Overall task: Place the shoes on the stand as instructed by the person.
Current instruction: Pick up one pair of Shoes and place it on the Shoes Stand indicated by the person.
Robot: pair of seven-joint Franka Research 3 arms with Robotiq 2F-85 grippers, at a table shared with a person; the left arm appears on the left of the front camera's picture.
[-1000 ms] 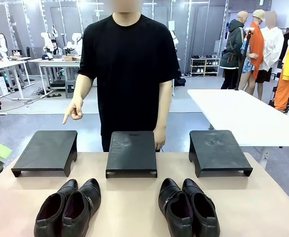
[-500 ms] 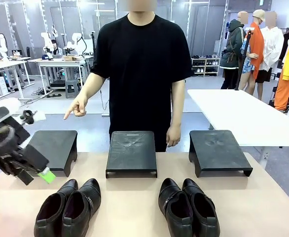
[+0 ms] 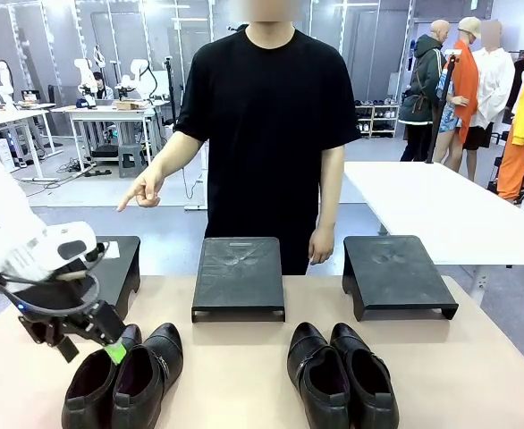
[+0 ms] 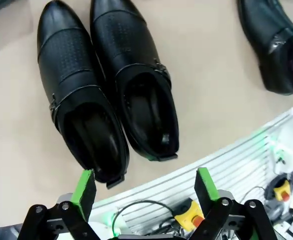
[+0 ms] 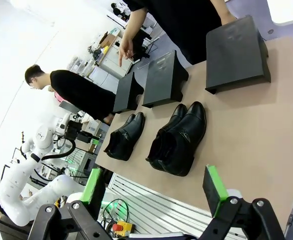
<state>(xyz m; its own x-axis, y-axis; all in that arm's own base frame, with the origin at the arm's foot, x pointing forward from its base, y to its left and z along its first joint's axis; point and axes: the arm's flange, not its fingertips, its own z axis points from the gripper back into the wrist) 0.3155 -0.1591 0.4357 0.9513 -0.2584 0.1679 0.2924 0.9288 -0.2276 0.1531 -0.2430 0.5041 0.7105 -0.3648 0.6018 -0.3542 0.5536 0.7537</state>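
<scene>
One table (image 3: 244,384), tan top, carries all items.

One person (image 3: 271,125) in a black T-shirt stands at the far edge, behind the middle stand. One hand (image 3: 143,190) is raised with the index finger pointing down, toward the robot's left end of the row. The other hand (image 3: 322,243) hangs at the side.

Stands: three, black, in a row along the far side. All three tops are bare.
- left stand (image 3: 123,264), partly hidden by the left arm
- middle stand (image 3: 239,275)
- right stand (image 3: 394,273)

Shoes: four, in two pairs, on the table on the near side of the stands, toes toward them. In each pair the two shoes lie side by side, touching.
- left pair (image 3: 132,375), between the left and middle stands
- right pair (image 3: 341,375), between the middle and right stands

Grippers: two.
- left gripper (image 3: 90,349), jaws spread wide, holding nothing. It hangs at the left pair. There is no contact between pad and leather.
- right gripper (image 5: 154,186), jaws spread wide, holding nothing. It is well apart from both pairs.
</scene>
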